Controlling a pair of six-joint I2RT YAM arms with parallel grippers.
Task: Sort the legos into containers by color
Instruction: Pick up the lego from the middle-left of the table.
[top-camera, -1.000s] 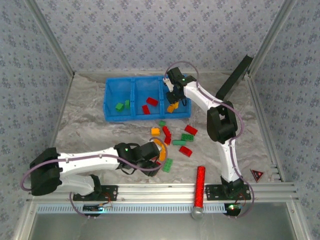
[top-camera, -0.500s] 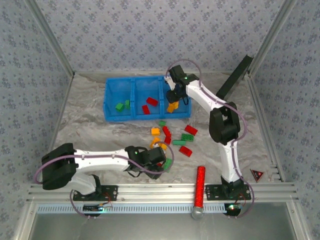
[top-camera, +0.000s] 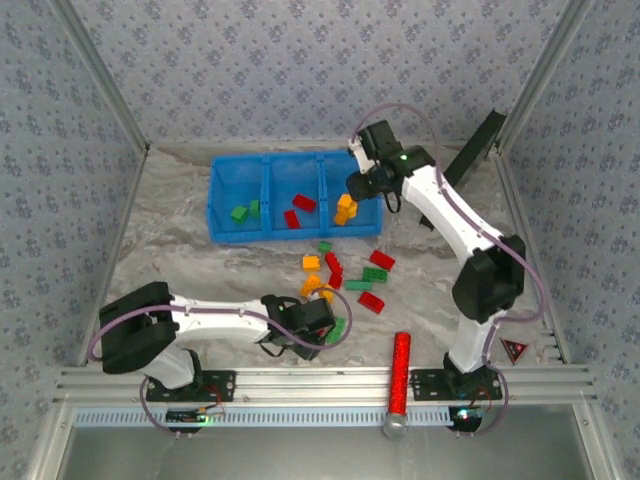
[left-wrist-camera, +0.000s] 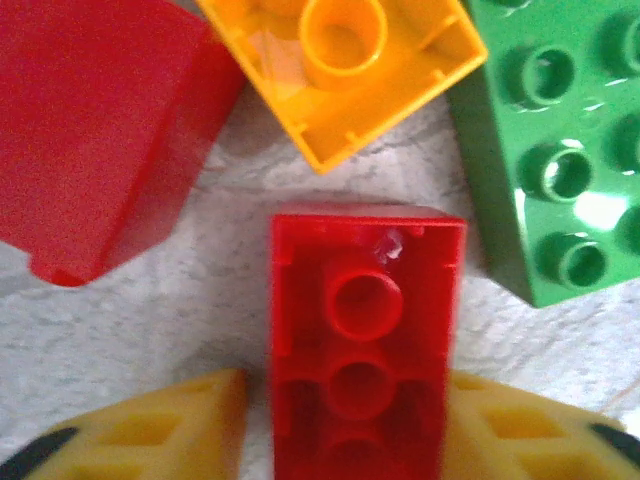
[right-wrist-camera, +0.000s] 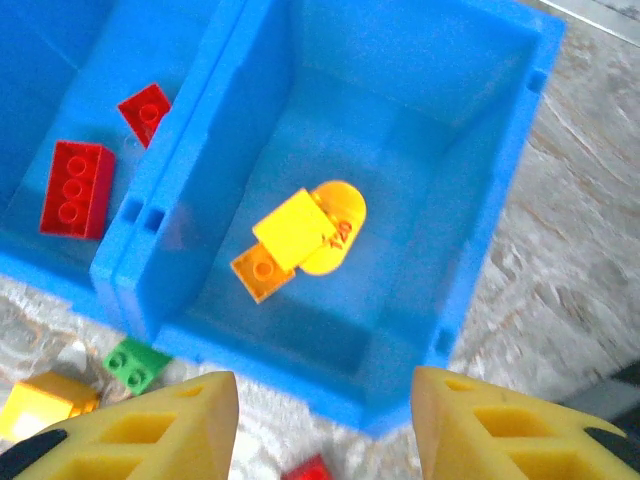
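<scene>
The left arm (top-camera: 215, 318) lies folded low along the bottom of the top view, its left end effector (top-camera: 315, 318) pointed down at loose legos (top-camera: 345, 275). In the wrist view its fingers (left-wrist-camera: 150, 435) flank an upturned red brick (left-wrist-camera: 365, 370); whether they pinch it cannot be told. An orange brick (left-wrist-camera: 345, 60) and a green brick (left-wrist-camera: 550, 150) lie just beyond.

Higher in the frame, the right arm (top-camera: 455, 225) stretches to the blue tray (top-camera: 216, 195). The right end effector (right-wrist-camera: 325, 385) hangs spread and empty above the right compartment (right-wrist-camera: 470, 90), which holds orange-yellow bricks (right-wrist-camera: 295, 240). The middle compartment (top-camera: 275, 185) holds two red bricks (right-wrist-camera: 75, 188). The left compartment (top-camera: 228, 180) holds green bricks (top-camera: 240, 212).

The table (top-camera: 170, 250) is marbled grey-white, and patterned walls (top-camera: 300, 60) enclose it.
</scene>
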